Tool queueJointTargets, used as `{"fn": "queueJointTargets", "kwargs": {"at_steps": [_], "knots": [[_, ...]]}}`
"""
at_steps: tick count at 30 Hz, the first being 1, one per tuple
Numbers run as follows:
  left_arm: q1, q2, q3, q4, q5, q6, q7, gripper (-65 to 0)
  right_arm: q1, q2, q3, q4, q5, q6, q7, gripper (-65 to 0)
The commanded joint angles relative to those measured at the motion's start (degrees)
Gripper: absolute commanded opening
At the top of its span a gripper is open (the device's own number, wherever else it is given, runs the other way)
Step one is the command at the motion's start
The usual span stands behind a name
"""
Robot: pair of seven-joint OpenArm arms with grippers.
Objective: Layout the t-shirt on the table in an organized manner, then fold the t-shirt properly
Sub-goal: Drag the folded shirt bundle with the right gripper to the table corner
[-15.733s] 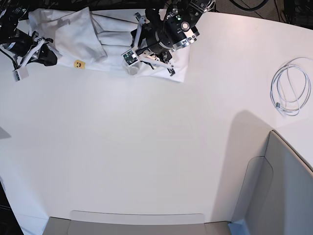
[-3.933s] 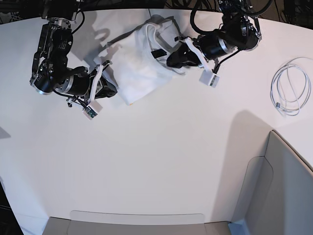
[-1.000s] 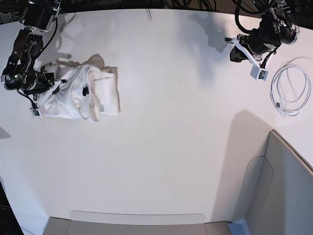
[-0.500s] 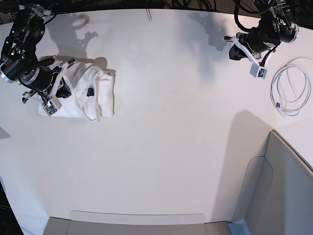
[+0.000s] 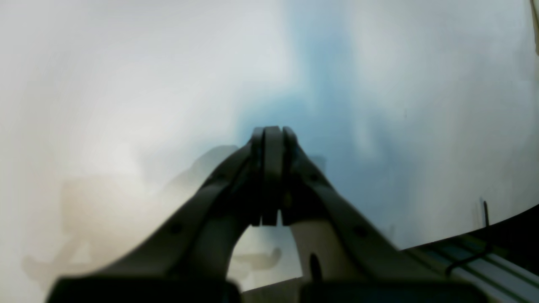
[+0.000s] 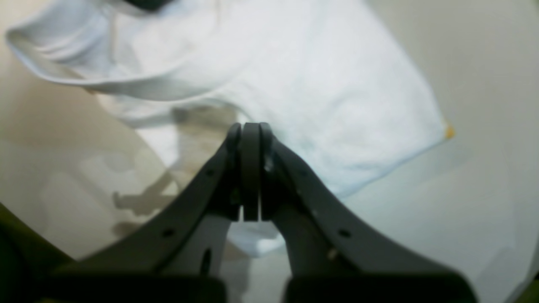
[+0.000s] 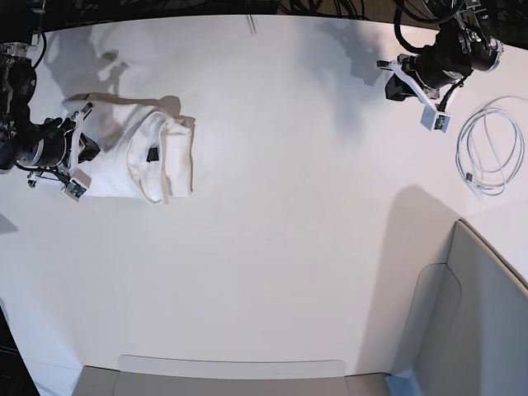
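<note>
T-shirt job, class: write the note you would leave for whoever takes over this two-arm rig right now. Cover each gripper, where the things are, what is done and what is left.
Left gripper: shut, empty, hanging over bare table at the far edge, near the coiled white cable.
Right gripper: shut, holding nothing, at the near edge of the t-shirt.
T-shirt: a folded white bundle on the table on the right arm's side, collar and a dark tag showing on top.
Done: shirt folded into a compact stack, both grippers off it.
Left: layers look slightly uneven; check the edges and tidy if needed.
</note>
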Motion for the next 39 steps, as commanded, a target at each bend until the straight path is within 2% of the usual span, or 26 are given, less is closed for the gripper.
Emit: {"fn": "queueJointTargets", "kwargs": {"at_steps": [1,6,10,13,17,20,23,29,35,39], "knots": [[0.00,-0.48,-0.09,0.78,-0.81,-0.06,-0.82,-65.0,2.49,1.20,-0.94,-1.30,0.42,0.58,0.73,-65.0],[0.00,-0.40,-0.09,0.78,-0.81,-0.06,-0.82,-65.0,8.74,0.93,-9.11,-7.71,0.42,0.58,0.73,-65.0],[0.00,-0.48,-0.09,0.78,-0.81,-0.06,-0.82,-65.0,10.05,-2.58,-12.98,-11.49,-1.69,0.58,0.82,-65.0],[0.18,-0.48,-0.09,0.78,-0.81,-0.06,-0.82,-65.0,10.41,-6.27,-12.98,-17.21,-8.46,0.58,2.84,-65.0],[0.71,-0.40,-0.09,0.78,-0.81,-0.06,-0.82,-65.0,9.79,-10.23,-11.93,-23.10,-21.38,-0.25,9.87,-65.0],[0.71,-0.57,-0.09,0.78,-0.81,-0.06,-0.82,-65.0,8.12,-11.02,-9.46,-24.07,-25.52,-5.62,13.30,-65.0],[0.71,-0.66,-0.09,0.78,-0.81,-0.06,-0.82,-65.0,6.54,-11.02,-4.63,-24.51,-25.87,-10.45,14.00,-65.0],[0.71,-0.84,-0.09,0.78,-0.81,-0.06,-0.82,-65.0,3.02,-11.11,6.80,-24.59,-26.04,-17.75,14.09,-65.0],[0.79,-0.84,0.00,0.78,-0.81,-0.06,-0.82,-65.0,1.70,-10.49,17.26,-29.25,-26.13,-19.33,14.18,-65.0],[0.79,-0.84,0.00,0.78,-0.99,-0.14,-0.82,-65.0,1.17,-10.14,26.05,-30.83,-26.13,-21.70,14.18,-65.0]]}}
